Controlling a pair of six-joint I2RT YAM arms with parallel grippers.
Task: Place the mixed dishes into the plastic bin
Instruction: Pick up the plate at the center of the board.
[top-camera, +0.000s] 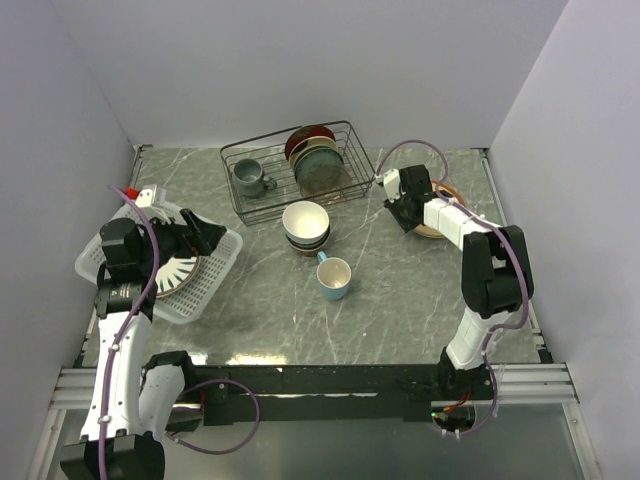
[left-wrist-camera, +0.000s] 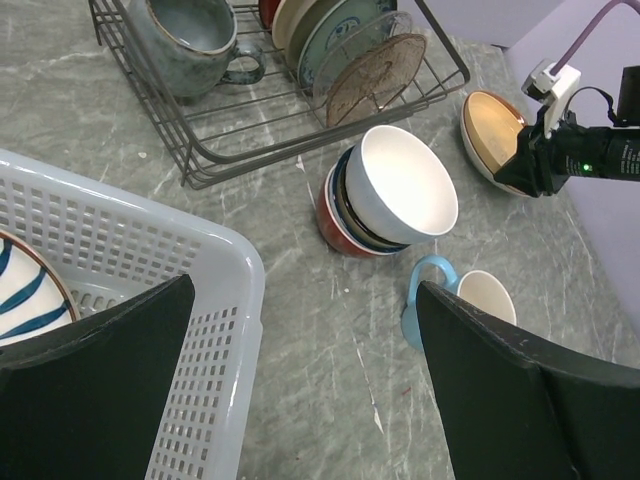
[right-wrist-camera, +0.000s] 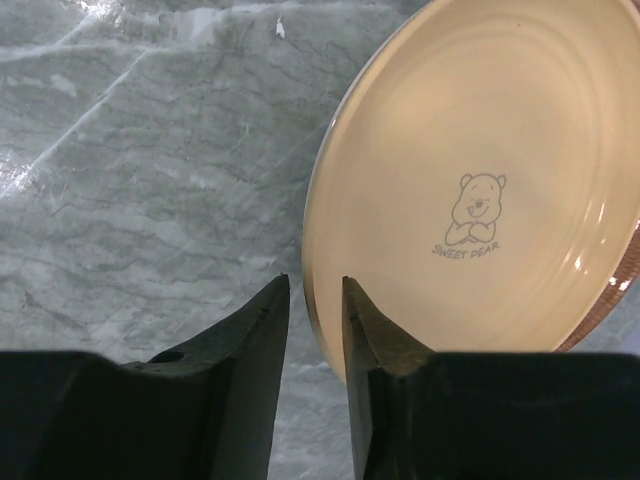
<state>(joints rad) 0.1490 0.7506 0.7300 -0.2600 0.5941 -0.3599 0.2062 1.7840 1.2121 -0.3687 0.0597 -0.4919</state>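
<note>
My left claw (top-camera: 208, 238) hangs spread wide over the plastic bin (top-camera: 205, 295), left of frame. Far right, my right claw (right-wrist-camera: 316, 285) stands narrow astride the rim of the tan plate (right-wrist-camera: 480, 180); whether it bites, I cannot tell. I judge this the grasping step: next I must pinch firm, lift, and carry it left to the bin.

- The black-and-white left arm (top-camera: 112, 370) has white link shells joined by bulky black joint housings.
- The right arm (top-camera: 495, 270) shares that two-tone build.
- A thin purple cable (top-camera: 153, 250) loops along each arm to its base.
- The left fingers (left-wrist-camera: 95, 390) are broad matte-black wedges with scuffed edges.
- The right fingers (right-wrist-camera: 235, 385) are black too, one bearing a small round hole.
</note>
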